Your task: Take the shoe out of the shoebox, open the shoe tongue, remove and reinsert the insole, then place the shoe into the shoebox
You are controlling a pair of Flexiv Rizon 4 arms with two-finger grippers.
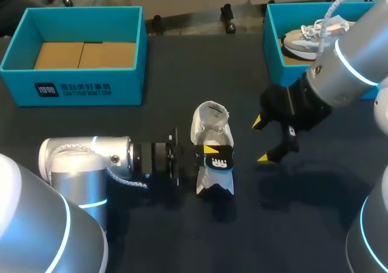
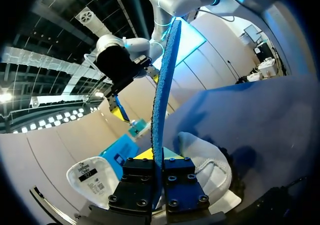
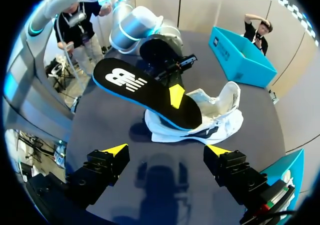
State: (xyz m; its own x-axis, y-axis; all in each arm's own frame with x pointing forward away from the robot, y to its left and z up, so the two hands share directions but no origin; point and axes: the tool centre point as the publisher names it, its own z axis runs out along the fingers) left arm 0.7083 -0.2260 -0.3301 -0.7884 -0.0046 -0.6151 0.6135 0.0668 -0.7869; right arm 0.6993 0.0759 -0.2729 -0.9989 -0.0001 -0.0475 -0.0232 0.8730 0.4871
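A white shoe (image 1: 213, 126) lies on the dark table (image 1: 151, 224) near the middle. My left gripper (image 1: 209, 151) is shut on the insole (image 1: 223, 161), black on top with a white logo and blue underneath, and holds it just over the shoe. In the left wrist view the blue insole (image 2: 161, 100) stands edge-on between the fingers, with the shoe (image 2: 207, 167) beyond them. In the right wrist view the insole (image 3: 145, 92) slants above the shoe (image 3: 212, 120). My right gripper (image 1: 262, 141) (image 3: 167, 150) is open and holds nothing, to the right of the shoe.
A teal shoebox (image 1: 79, 85) with cardboard inside stands at the back left, at the upper right in the right wrist view (image 3: 240, 60). A second teal box (image 1: 273, 42) at the back right holds another shoe (image 1: 303, 39). My right arm (image 1: 345, 67) passes over that box.
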